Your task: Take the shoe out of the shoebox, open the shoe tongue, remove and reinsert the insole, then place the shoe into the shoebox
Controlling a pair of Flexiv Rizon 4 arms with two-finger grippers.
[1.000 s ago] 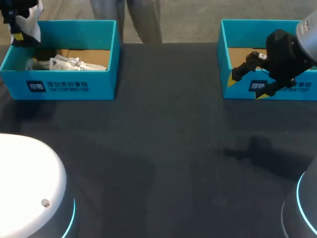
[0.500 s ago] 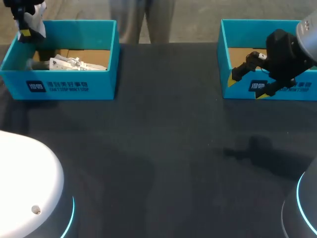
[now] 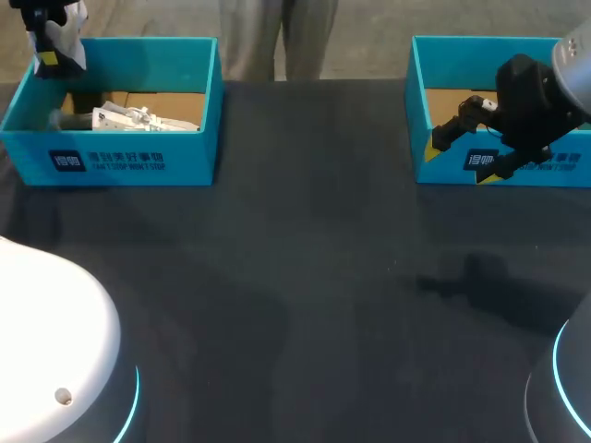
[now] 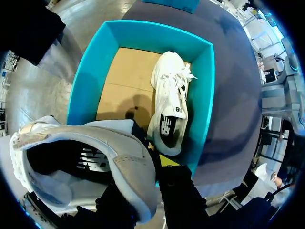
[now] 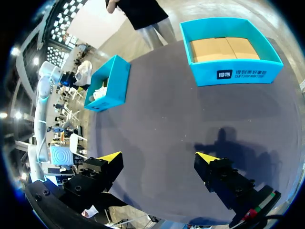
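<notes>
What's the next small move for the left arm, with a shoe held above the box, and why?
Probably carry the held shoe across to the bare middle of the table and lower it there. The left gripper grips it above the left shoebox, where a second shoe lies. The right gripper hangs open and empty over the table, so it could work the tongue there.

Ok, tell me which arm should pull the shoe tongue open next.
Right. The left arm is busy holding the shoe above the box. The right arm is free, its jaws open and empty over the table, so it likely suits the job.
</notes>
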